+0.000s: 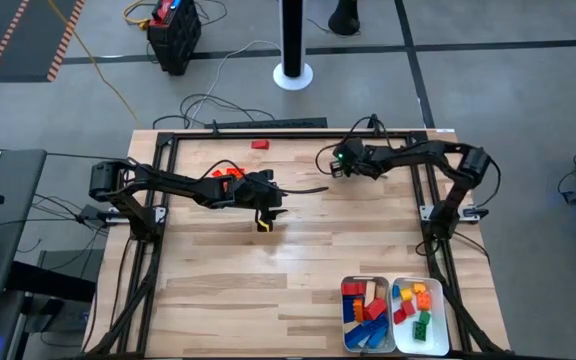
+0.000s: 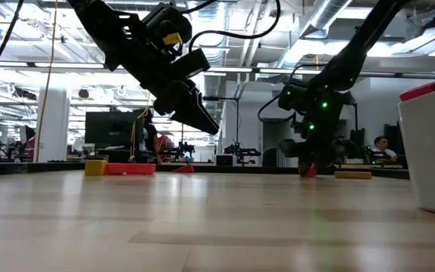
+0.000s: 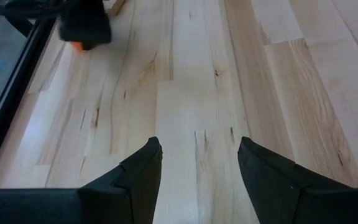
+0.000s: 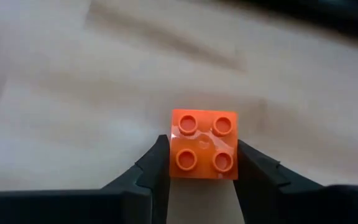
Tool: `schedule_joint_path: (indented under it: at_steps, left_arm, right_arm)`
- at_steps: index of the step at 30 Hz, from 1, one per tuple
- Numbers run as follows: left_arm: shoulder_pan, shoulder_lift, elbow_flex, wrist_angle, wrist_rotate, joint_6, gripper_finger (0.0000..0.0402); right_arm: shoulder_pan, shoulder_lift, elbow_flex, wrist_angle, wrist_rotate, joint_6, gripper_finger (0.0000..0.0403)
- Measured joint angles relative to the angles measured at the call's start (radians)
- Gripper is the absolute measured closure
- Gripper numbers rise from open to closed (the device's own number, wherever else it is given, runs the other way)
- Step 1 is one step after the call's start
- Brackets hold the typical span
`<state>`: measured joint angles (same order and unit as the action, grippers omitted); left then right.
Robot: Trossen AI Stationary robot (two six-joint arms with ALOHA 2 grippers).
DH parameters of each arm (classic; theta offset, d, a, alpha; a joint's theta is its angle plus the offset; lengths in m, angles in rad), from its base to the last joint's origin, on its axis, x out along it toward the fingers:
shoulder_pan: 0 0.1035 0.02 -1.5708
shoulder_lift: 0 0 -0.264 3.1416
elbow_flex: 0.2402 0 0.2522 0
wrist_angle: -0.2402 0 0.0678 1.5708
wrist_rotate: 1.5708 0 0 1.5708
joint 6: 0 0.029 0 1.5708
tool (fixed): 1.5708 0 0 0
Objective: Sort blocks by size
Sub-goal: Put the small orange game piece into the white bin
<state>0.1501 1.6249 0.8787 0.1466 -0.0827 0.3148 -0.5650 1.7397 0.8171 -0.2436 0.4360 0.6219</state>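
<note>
An orange block (image 4: 204,149) with four studs on top sits on the wooden table (image 1: 298,270) near its far edge, between the fingers of my right gripper (image 4: 202,167), which is shut on it. My right gripper (image 1: 340,166) hides the block in the high view. My left gripper (image 3: 201,155) hangs open above bare table near the middle (image 1: 316,188), holding nothing. More orange blocks (image 1: 230,173) lie behind the left arm. A red block (image 1: 259,144) lies at the far edge. A grey tray and a white tray (image 1: 366,340) (image 1: 440,325) at the near right hold several sorted blocks. My right gripper pinches the orange block by two opposite side walls (image 4: 170,163), one finger on each. The fingers slant down at it from above. The block stands on the table, studs up.
In the low view a yellow block (image 2: 95,167), a red block (image 2: 131,169) and a tan block (image 2: 352,174) lie along the far side. A black frame (image 1: 268,125) borders the table. Open wood lies between the arms and the trays.
</note>
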Motion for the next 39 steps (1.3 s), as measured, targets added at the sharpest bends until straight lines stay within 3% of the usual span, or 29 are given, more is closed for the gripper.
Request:
schedule_joint_path:
  at_steps: [9, 17, 22, 27, 33, 39]
  left_arm:
    - [0.0, 0.0, 0.0, -0.006, 0.0, -0.001, 0.02]
    - [0.0, 0.0, 0.0, -0.043, 0.0, -0.016, 0.02]
    - [0.0, 0.0, 0.0, -0.058, 0.0, -0.023, 0.02]
    - [0.0, 0.0, 0.0, -0.074, 0.0, -0.036, 0.02]
    - [0.0, 0.0, 0.0, -0.084, 0.0, -0.048, 0.02]
    - [0.0, 0.0, 0.0, -0.082, 0.0, -0.063, 0.02]
  right_arm:
    - [0.116, -0.222, -0.005, -0.206, -0.136, -0.014, 0.0244]
    - [0.391, -0.532, -0.005, -0.532, -0.287, 0.108, 0.0244]
    - [0.68, -0.689, -0.005, -0.64, -0.308, 0.307, 0.024]
    - [1.007, -0.746, -0.004, -0.631, -0.308, 0.6, 0.0236]
    - [1.366, -0.685, -0.004, -0.582, -0.308, 1.043, 0.0235]
    - [1.599, -0.597, -0.004, -0.608, -0.318, 1.461, 0.0232]
